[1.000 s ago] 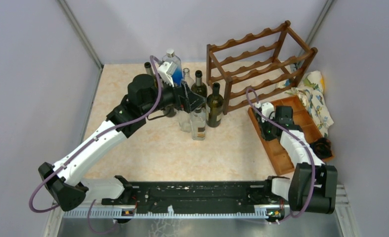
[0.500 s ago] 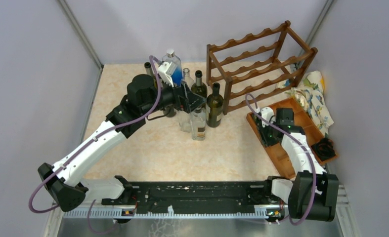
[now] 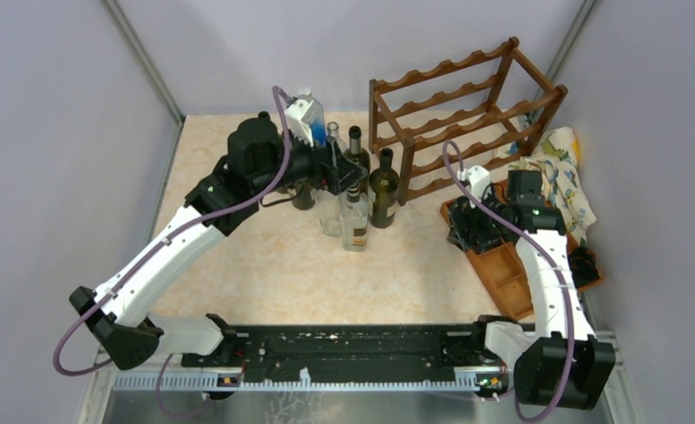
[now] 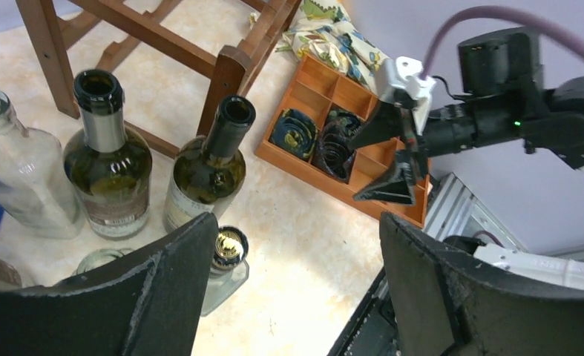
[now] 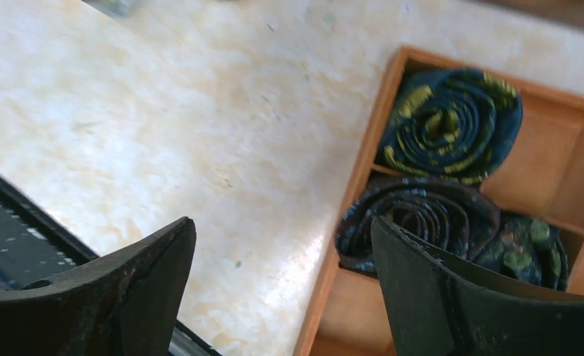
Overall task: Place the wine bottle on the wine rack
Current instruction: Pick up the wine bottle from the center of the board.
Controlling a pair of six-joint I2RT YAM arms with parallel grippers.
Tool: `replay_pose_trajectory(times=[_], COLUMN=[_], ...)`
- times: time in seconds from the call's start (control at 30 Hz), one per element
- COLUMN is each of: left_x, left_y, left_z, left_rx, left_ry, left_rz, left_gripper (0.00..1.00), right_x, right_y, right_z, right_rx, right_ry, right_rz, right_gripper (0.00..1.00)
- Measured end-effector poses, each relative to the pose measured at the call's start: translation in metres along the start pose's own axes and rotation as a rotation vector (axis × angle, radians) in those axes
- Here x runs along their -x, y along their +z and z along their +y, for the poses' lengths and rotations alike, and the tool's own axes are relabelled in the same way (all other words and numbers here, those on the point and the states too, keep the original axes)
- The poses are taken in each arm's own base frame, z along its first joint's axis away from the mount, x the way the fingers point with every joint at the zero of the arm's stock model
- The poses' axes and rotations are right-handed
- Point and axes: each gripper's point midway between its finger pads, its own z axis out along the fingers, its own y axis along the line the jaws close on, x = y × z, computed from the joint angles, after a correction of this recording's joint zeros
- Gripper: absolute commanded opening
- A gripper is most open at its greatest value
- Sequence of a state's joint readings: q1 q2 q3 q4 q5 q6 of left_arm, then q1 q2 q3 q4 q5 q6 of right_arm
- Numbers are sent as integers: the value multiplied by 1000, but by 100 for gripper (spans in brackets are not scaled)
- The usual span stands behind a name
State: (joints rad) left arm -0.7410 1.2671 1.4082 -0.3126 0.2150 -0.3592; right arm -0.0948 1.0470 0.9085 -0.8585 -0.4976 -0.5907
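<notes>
My left tool point(image 4: 296, 297) hangs over the cluster of bottles, fingers spread wide with nothing between them. Only the capped top of a clear bottle point(image 4: 229, 248) shows below the gap. My right tool point(image 5: 285, 297) is also spread and empty, poised over the far left corner of the tray point(image 5: 363, 170) at the right of the overhead frame.

The wine bottle point(image 3: 383, 187) stands upright on the table point(image 3: 264, 256) at centre frame, just beside the front post of the rack point(image 3: 374, 110). A second dark bottle point(image 3: 356, 150) stands just behind it, toward the upper left. Both are uncorked, and I cannot tell whether either holds liquid.

I judge the bottle to be stiff, smooth glass. It is probably weighty low down, slippery on bare glass and breakable if it knocks the wood or a neighbour. Its body is crowded by other bottles, so the neck is the free place to close on, just under the lip, where the flare would stop it sliding. The paper label would offer better friction if I can reach the body. To lay it in a scalloped cradle, it must tip to horizontal without swinging.
</notes>
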Motion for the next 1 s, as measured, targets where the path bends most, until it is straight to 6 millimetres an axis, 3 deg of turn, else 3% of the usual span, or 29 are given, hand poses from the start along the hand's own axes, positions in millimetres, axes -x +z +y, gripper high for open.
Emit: replay_pose_trajectory(times=[0.27,0.43,0.7,1.0], left_x=[-8,-25,-48,-33], left_y=[16,21,26,43], left_z=[-5,4,28,14], left_rx=[92,180,295,190], left_ry=[84,148,206,287], left_rz=[99,167,279,223], left_gripper=[84,80,82,88], right_x=[54,70,80,76], right_y=[-26,-32,-35,-32], right_z=[32,46,50,48], right_rx=[162,253,296,299], right_ry=[10,72,114,158], right_rz=[-211,-284,-334,-337], right_gripper=[89,89,89,89])
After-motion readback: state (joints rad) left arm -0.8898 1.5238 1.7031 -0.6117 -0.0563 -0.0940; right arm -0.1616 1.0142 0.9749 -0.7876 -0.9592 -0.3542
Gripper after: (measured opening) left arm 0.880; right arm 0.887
